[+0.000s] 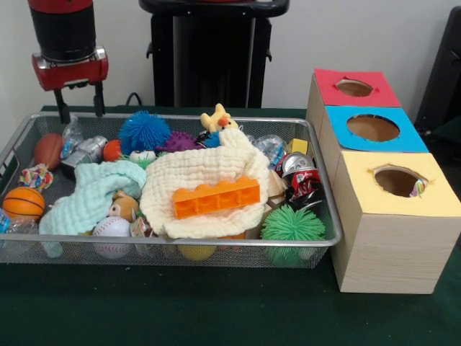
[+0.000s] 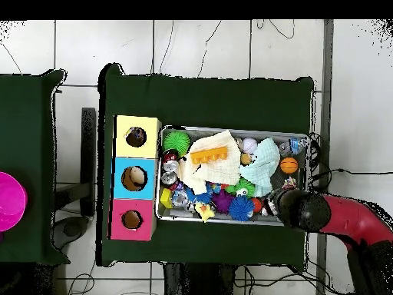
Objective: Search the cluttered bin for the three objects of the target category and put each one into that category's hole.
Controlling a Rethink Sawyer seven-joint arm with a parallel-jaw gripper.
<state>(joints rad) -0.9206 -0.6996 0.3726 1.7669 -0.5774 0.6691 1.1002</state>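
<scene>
1. Gripper (image 1: 78, 104) hangs above the far left corner of the wire bin (image 1: 216, 244); two dark fingers apart, nothing between them, tips just over the rim.
2. Overhead view: arm (image 2: 338, 215) comes in from the right, its dark end over the bin's corner.
3. Far left in the bin: brown football (image 1: 48, 150), mini basketball (image 1: 24, 202), wrapped candy-like item (image 1: 36, 175).
4. Light green cloth (image 1: 94, 193) lies over the left part; a baseball (image 1: 112, 228) sits below it against the near wall.
5. Blue spiky ball (image 1: 145, 130) at the back, purple spiky ball (image 1: 180, 140) just beside it.
6. Cream cloth (image 1: 205, 176) covers the middle; orange toy brick (image 1: 216, 197) rests on top of it.
7. Yellow toy duck (image 1: 218, 118) at the back rim, behind the cream cloth.
8. Crushed red can (image 1: 302, 180) on the bin's right side; green spiky ball (image 1: 292, 225) in the near right corner.
9. Wooden box right of the bin, touching or just beside it; three holes on top: red hole (image 1: 354, 88) farthest, blue hole (image 1: 373, 127) in the middle, yellow hole (image 1: 397, 180) nearest.
10. Target category cannot be told; something small shows at the yellow hole's right edge.
</scene>
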